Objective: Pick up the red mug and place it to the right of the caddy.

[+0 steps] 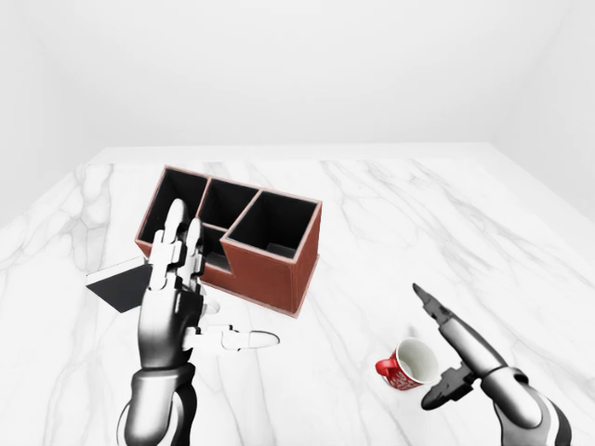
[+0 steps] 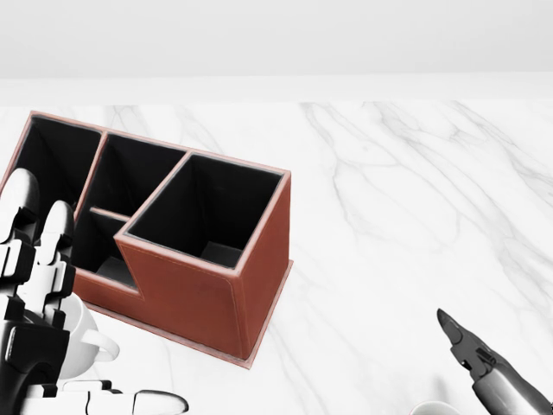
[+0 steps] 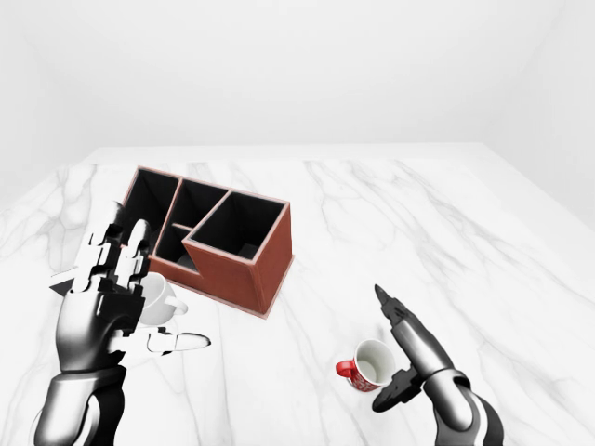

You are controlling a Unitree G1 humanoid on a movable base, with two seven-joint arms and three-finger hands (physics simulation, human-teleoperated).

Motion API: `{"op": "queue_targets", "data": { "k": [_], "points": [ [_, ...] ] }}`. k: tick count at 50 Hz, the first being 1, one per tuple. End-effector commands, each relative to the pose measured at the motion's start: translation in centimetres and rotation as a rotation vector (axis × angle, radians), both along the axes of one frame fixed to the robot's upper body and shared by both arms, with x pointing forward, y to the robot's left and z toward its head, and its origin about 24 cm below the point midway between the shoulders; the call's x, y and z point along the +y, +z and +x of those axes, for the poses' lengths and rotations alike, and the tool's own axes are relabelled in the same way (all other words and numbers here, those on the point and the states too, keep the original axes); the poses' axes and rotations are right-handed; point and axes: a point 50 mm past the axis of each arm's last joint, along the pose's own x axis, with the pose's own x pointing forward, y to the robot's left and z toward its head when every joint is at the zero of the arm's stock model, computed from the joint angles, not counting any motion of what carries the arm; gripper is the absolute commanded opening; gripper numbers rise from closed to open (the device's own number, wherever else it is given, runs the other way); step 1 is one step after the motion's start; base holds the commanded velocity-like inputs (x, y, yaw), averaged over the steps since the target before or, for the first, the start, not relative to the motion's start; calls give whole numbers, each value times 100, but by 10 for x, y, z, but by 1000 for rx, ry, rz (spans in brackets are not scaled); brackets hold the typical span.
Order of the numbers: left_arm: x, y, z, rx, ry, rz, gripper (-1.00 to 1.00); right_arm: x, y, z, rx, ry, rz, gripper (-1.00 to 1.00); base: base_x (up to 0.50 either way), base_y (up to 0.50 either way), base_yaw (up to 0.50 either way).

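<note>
Judging by its glazed look, the red mug is stiff, light, probably slick and breakable; a grip round the body or through the handle on its left side seems safest; it stands upright on the marble table, well to the right of the caddy and lower in the eye views; the right hand sits just beside it on the right, fingers spread, closed on nothing; the left hand hovers open beside a white mug.
</note>
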Motion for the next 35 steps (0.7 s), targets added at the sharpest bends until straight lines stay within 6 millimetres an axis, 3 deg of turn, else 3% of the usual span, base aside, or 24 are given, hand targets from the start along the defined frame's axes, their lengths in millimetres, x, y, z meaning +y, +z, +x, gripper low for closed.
{"op": "queue_targets", "data": {
  "k": [1, 8, 35],
  "points": [
    [0, 0, 0, 0, 0, 0, 100, 0, -5, 4, 26, 15, 2, 100, 0, 0, 0],
    [0, -2, 1, 10, -1, -1, 100, 0, -5, 3, 25, 13, -1, 100, 0, 0, 0],
    [0, -1, 0, 5, -1, 1, 100, 5, -31, 0, 136, 47, 28, 100, 0, 0, 0]
  ]
}}
